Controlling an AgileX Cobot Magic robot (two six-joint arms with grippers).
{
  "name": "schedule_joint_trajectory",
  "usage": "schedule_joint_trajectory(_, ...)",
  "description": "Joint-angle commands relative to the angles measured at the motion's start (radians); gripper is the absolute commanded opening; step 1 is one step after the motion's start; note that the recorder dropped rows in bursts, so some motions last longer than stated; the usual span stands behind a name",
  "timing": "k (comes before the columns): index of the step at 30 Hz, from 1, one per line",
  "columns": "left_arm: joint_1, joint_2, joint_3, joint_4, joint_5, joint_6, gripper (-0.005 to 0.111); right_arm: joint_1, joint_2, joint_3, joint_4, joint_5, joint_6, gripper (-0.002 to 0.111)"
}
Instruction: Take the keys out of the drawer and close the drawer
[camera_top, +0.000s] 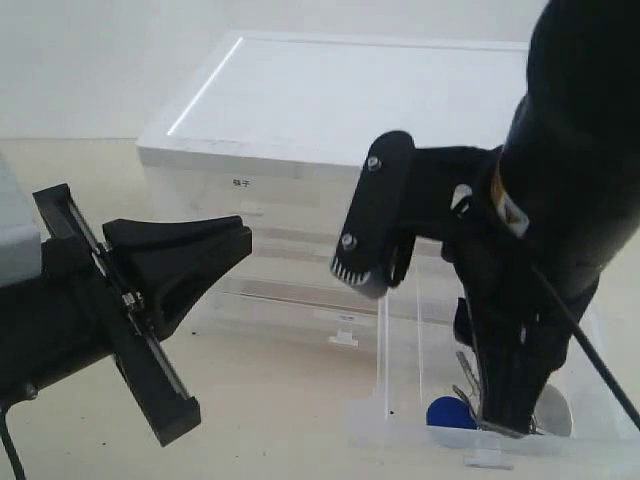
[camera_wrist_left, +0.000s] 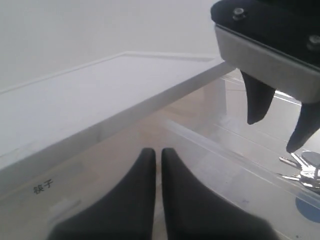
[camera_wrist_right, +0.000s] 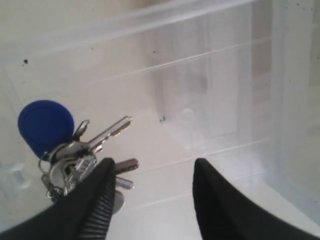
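Ok: R gripper in pulled-out drawer, jaws spread, keys just beside one finger, not pinched. L gripper pressed together, empty. Label reads 筷子.

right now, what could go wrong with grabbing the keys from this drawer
1. The keys lie mostly at one finger of the open right gripper, not between the two; closing could nudge them aside or catch a single key.
2. The drawer wall stands close beside the gripper; a dangling bunch might snag it on the way up.
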Motion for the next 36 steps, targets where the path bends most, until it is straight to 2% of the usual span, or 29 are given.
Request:
schedule_joint_trajectory(1,0.002,-0.005,0.005,-0.002,0.000,-0.012,0.005,0.031,-0.015,0.056,-0.061,-0.064,0.079,0.043)
schedule_joint_trajectory(18,0.002,-0.005,0.005,0.000,-0.002,-0.012,0.005,0.031,0.024,0.081,0.086,-0.107,0.051,0.043)
schedule_joint_trajectory(22,0.002,-0.005,0.005,0.000,-0.002,-0.012,0.005,0.031,0.031,0.113,0.077,-0.065,0.022,0.043)
schedule_joint_trajectory(28,0.002,-0.005,0.005,0.000,-0.002,-0.012,0.005,0.031,0.028,0.117,0.012,-0.103,0.064,0.043)
schedule_joint_trajectory(30,0.002,-0.005,0.005,0.000,-0.002,-0.012,0.005,0.031,0.028,0.120,-0.034,-0.096,0.090,0.033)
schedule_joint_trajectory(33,0.002,-0.005,0.005,0.000,-0.002,-0.012,0.005,0.031,0.030,0.120,-0.150,-0.094,0.167,0.002)
schedule_joint_trajectory(36,0.002,-0.005,0.005,0.000,0.001,-0.012,0.005,0.031,0.028,0.120,-0.243,-0.101,0.223,0.001)
